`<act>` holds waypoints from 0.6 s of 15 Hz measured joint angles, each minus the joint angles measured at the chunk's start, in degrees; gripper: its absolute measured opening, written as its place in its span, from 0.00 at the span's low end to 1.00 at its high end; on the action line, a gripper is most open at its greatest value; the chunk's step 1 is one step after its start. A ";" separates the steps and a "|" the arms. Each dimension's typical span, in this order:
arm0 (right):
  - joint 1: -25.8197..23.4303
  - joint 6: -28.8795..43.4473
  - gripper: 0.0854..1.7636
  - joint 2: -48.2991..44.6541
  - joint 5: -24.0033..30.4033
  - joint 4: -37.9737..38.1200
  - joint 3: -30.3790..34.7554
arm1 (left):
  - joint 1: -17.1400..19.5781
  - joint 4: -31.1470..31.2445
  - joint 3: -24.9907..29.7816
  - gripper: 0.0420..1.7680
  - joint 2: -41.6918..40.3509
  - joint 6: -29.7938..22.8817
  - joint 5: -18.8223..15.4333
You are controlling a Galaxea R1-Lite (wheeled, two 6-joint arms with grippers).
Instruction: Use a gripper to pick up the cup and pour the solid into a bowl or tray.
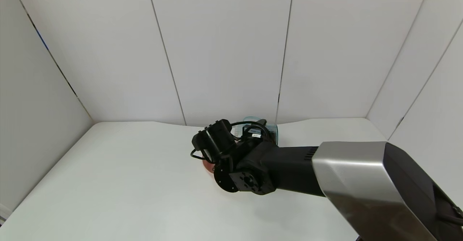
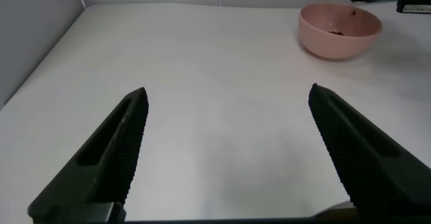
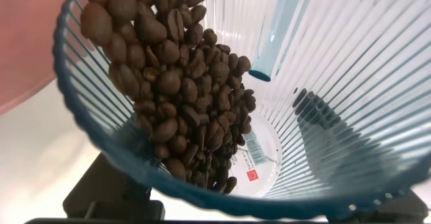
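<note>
My right gripper (image 1: pixel 249 134) is shut on the ribbed blue-grey cup (image 1: pixel 270 128) and holds it tilted toward the pink bowl (image 1: pixel 207 166), which is mostly hidden under the wrist. In the right wrist view the cup (image 3: pixel 337 83) fills the picture. The brown beans (image 3: pixel 168 83) have slid in a heap to its rim, next to the bowl's pink edge (image 3: pixel 23 42). In the left wrist view the bowl (image 2: pixel 340 30) stands far off with a few beans (image 2: pixel 335 31) inside. My left gripper (image 2: pixel 227 93) is open, empty, low over the table.
The white table (image 1: pixel 126 183) is walled by white panels at the back and on both sides. The thick silver-and-black right arm (image 1: pixel 354 176) reaches in from the front right.
</note>
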 joint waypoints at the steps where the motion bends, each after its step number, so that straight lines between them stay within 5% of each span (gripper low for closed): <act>1: 0.16 -0.83 0.75 0.00 -0.05 0.02 0.00 | 0.00 0.00 0.00 0.97 0.00 -0.01 -0.02; 9: 0.13 -5.16 0.75 0.00 -0.05 -2.93 0.00 | 0.00 0.00 0.00 0.97 0.00 0.00 -0.02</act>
